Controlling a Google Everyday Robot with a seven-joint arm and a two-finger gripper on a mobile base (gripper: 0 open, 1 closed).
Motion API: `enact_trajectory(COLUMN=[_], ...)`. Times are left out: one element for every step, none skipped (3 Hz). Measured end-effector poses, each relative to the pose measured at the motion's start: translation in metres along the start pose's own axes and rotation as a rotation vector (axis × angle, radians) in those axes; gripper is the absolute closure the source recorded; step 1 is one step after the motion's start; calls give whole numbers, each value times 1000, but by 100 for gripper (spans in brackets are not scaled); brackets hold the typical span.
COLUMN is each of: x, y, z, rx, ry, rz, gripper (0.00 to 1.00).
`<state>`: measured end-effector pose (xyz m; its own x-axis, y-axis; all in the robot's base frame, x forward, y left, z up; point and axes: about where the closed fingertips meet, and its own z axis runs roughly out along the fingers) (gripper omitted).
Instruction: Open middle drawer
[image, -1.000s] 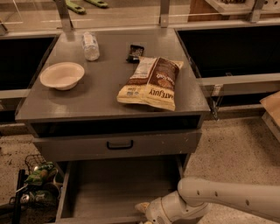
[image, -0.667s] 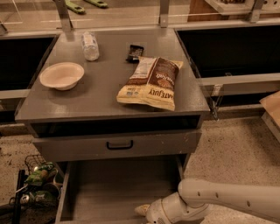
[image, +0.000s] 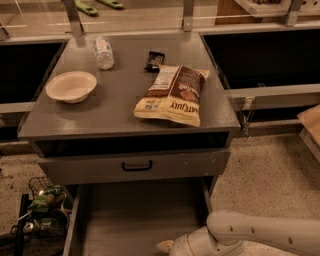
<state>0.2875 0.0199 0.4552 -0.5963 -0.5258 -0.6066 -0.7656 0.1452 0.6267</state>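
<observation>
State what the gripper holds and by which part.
Cannot tell. The gripper sits low over the open bottom drawer, apart from the middle drawer.

Grey cabinet top (image: 120, 112) with a white bowl (image: 71, 86) at left, a clear bottle (image: 104, 52) behind it, a small dark bar (image: 154, 60) at centre rear, and a large chip bag (image: 172, 95) lying flat right of centre. Below, a bottom drawer (image: 140, 215) pulled out. Green clutter (image: 42, 200) on the speckled floor (image: 270, 180) at lower left. Gripper (image: 172, 246) low at the bottom edge, by that drawer's front end.
</observation>
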Motion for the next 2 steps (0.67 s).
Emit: enact_trajectory(x=[18, 18], y=[24, 24], z=[1, 1], rx=[-17, -17], ry=[28, 28], rz=[-13, -13], gripper=[0, 0])
